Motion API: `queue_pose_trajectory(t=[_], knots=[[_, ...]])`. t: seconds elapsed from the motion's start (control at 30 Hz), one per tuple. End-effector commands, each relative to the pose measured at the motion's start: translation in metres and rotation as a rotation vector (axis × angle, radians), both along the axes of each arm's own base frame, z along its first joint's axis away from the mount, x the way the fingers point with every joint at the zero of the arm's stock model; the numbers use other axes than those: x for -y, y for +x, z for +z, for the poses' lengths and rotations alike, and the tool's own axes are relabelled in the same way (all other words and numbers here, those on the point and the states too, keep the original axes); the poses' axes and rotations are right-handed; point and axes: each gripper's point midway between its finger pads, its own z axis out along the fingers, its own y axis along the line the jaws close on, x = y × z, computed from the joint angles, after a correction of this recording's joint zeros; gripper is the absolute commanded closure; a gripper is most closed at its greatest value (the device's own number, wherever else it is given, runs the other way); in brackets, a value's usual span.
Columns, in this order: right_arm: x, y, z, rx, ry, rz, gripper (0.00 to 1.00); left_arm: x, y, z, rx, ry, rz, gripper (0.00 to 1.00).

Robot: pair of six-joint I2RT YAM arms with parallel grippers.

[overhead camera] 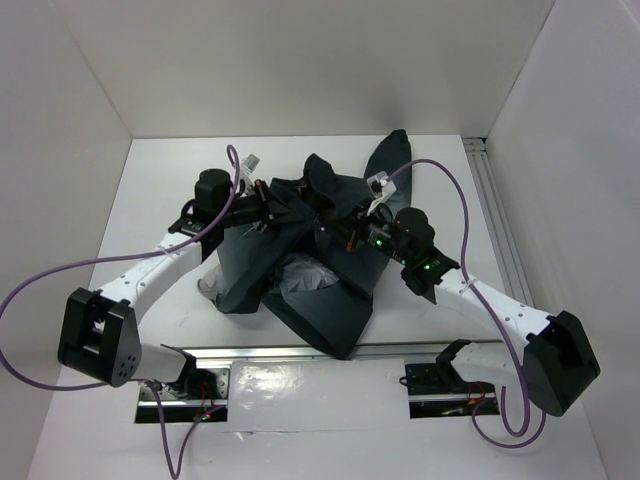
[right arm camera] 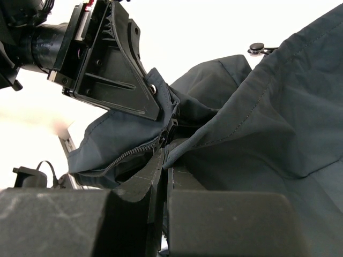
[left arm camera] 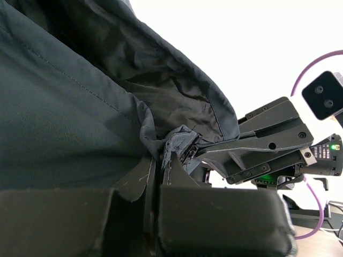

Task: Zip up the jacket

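The dark charcoal jacket (overhead camera: 330,250) lies crumpled in the middle of the table, with light grey lining (overhead camera: 305,275) showing near its front. My left gripper (overhead camera: 266,213) is shut on a bunched fold of the jacket's edge (left arm camera: 171,140). My right gripper (overhead camera: 347,236) is shut on the jacket's hem (right arm camera: 214,142), right beside the zipper slider (right arm camera: 172,126). A row of open zipper teeth (right arm camera: 126,156) runs to its left. The two grippers face each other, a few centimetres apart, and lift the fabric between them. The right gripper's body shows in the left wrist view (left arm camera: 262,144).
White walls enclose the table on three sides. An aluminium rail (overhead camera: 497,210) runs along the right edge and another (overhead camera: 300,352) along the front. Purple cables (overhead camera: 470,200) loop over both arms. A drawstring toggle (right arm camera: 257,49) hangs off the jacket.
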Motion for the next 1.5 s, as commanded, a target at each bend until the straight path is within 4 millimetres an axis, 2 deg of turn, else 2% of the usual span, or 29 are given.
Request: queue_pose_trajectory(t=[0.0,0.17,0.23,0.77,0.93,1.47], knots=[[-0.002,0.001,0.038,0.099,0.041,-0.004,1.00,0.006,-0.001,0.021,0.056,-0.029,-0.036,1.00],[0.002,0.004,0.035,0.100,0.019,-0.029,1.00,0.006,-0.001,0.021,0.056,-0.029,-0.036,1.00],[0.005,0.004,0.040,0.116,0.020,-0.040,1.00,0.006,-0.001,0.019,0.046,-0.026,-0.036,1.00],[0.006,0.006,0.044,0.123,0.026,-0.051,1.00,0.006,-0.003,0.018,0.037,-0.033,-0.043,1.00],[0.007,0.002,0.053,0.145,0.031,-0.043,1.00,0.005,-0.002,0.015,0.028,-0.027,-0.034,1.00],[0.007,0.004,0.046,0.130,0.020,-0.051,1.00,0.008,-0.002,0.017,0.022,-0.040,-0.053,1.00]])
